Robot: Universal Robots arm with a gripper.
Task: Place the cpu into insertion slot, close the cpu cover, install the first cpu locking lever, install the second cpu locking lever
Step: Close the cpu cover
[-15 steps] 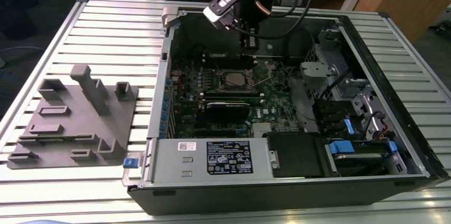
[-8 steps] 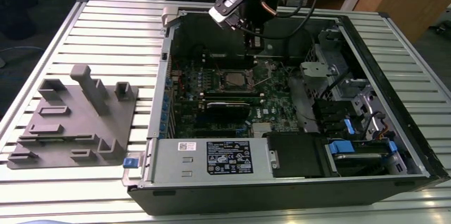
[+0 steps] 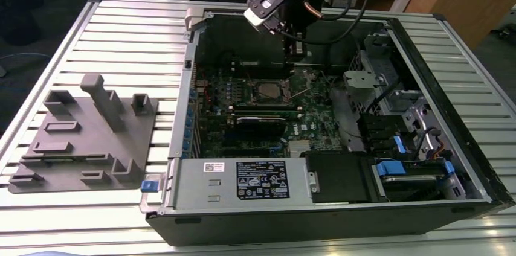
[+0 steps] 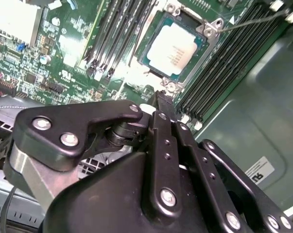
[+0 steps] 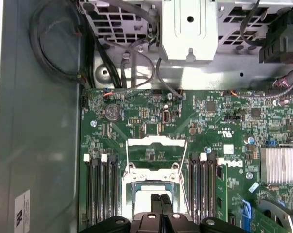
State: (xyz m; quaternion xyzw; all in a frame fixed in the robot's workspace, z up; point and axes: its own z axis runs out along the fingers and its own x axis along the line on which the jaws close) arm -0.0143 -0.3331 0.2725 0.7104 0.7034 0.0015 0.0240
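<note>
Grey moulded fixture (image 3: pixel 81 129) lies at the exterior view's left; rightward, inside the open computer case (image 3: pixel 183 117), the cpu (image 4: pixel 176 48) sits in the insertion slot (image 5: pixel 151 179), cpu cover (image 5: pixel 156 141) raised. Gripper (image 5: pixel 161 198) hangs just above, fingertips together, empty.

You see the counter (image 3: pixel 129 26), its top built of pale metal slats. Lying directly on it is an open computer case (image 3: pixel 322 223), interior facing up. Just beside the case, at the exterior view's left, note a grey moulded fixture block (image 3: pixel 77 147) resting on the slats.
</note>
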